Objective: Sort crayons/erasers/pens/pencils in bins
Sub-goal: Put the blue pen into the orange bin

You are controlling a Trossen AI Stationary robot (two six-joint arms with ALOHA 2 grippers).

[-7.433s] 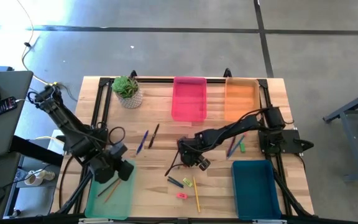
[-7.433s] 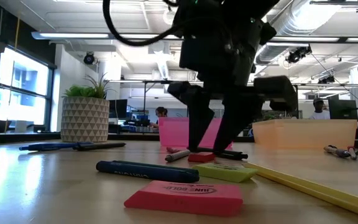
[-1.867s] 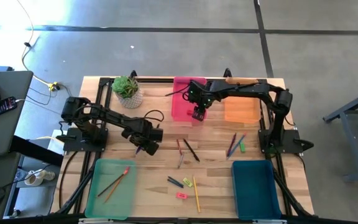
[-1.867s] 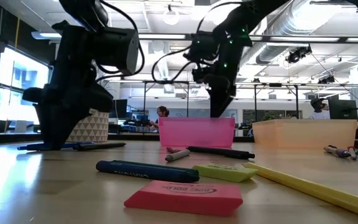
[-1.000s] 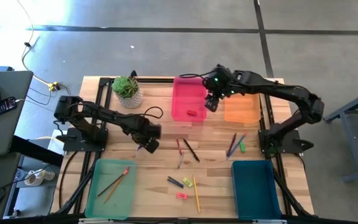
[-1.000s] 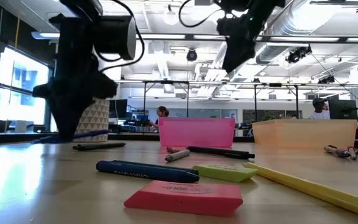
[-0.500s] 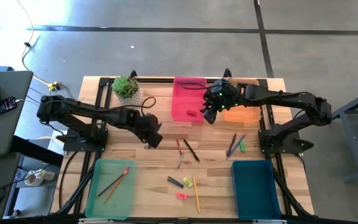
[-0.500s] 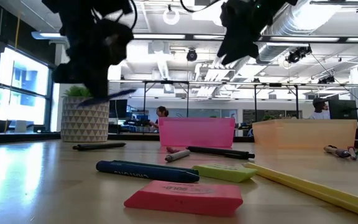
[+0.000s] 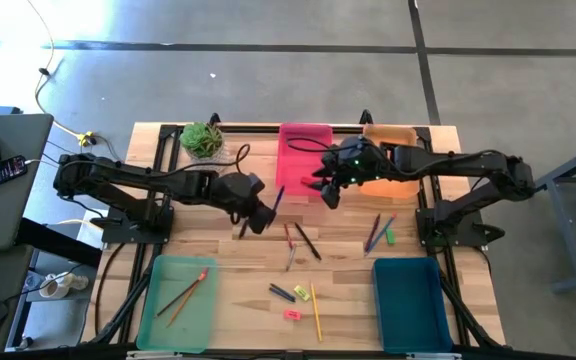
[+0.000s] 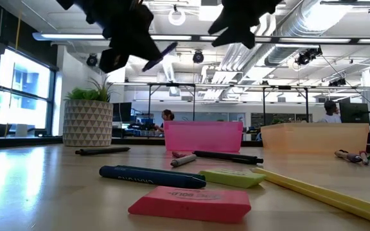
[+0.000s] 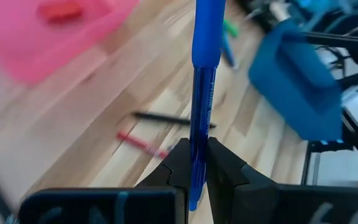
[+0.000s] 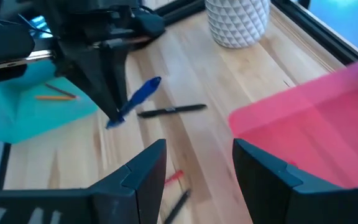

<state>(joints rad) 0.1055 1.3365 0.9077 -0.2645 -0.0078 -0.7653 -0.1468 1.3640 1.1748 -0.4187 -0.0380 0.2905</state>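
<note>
My left gripper (image 9: pixel 266 212) is shut on a blue pen (image 9: pixel 276 198), high above the table's middle, near the pink bin (image 9: pixel 304 160). The pen also shows in the low view (image 10: pixel 160 55) and the right wrist view (image 12: pixel 135 102). My right gripper (image 9: pixel 328 190) is open and empty over the pink bin's near right corner. A red eraser (image 11: pixel 61 9) lies in the pink bin. A black pen (image 9: pixel 242 228) lies flat on the table below my left gripper. The orange bin (image 9: pixel 388 150), green bin (image 9: pixel 180 300) and teal bin (image 9: pixel 408 300) stand on the table. My left gripper pinches the blue pen between its two fingers (image 11: pixel 180 165), on the barrel near one end (image 11: pixel 194 155). Most of the pen sticks out beyond the fingertips. The pen is lifted clear of the table and slants upward toward the pink bin.
A red stick (image 9: pixel 288 235), a black pen (image 9: pixel 306 241) and a grey stick (image 9: pixel 289 258) lie mid-table. A blue crayon (image 9: pixel 282 292), green eraser (image 9: pixel 301 293), pink eraser (image 9: pixel 292 314) and yellow pencil (image 9: pixel 316 312) lie near the front. Pens (image 9: pixel 378 232) lie right. A potted plant (image 9: pixel 204 142) stands far left.
My left gripper has risen from the table with the blue pen and gone toward the right and far side, toward the pink bin; the pen is now clear of the table and slanting. My right gripper has gone from over the bins toward the near side and a little left.
</note>
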